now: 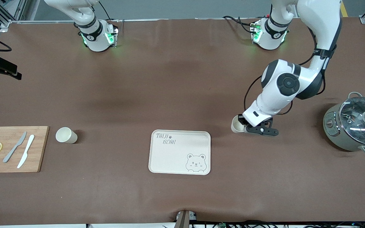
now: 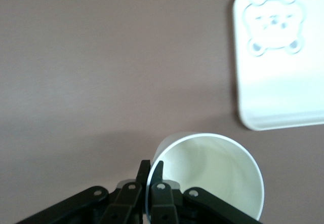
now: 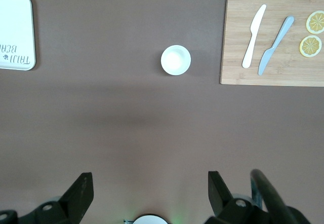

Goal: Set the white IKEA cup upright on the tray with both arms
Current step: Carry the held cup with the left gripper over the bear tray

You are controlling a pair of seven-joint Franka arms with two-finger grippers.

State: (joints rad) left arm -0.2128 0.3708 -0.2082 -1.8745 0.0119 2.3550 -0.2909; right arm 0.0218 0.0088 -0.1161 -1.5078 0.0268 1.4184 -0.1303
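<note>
Your left hand (image 1: 245, 127) pinched the wall of one white cylindrical cup (image 1: 236, 124), one finger inside the rim, so it could be carried; it was beside the cream bear-printed rectangular tray (image 1: 180, 152), toward the left arm's end of the brown desk (image 1: 169, 79). That arm held its hand well above the desk, elbow raised. Your right hand (image 3: 149, 193) waited with its fingers spread, high over the desk; a second white cup (image 1: 65, 135) stood beside the wooden cutting board (image 1: 11, 148).

Cup (image 2: 212, 176) base cut off at frame edge beneath left gripper (image 2: 151, 169) jaws; tray (image 2: 283, 57) cropped, lettering unseen there.
</note>
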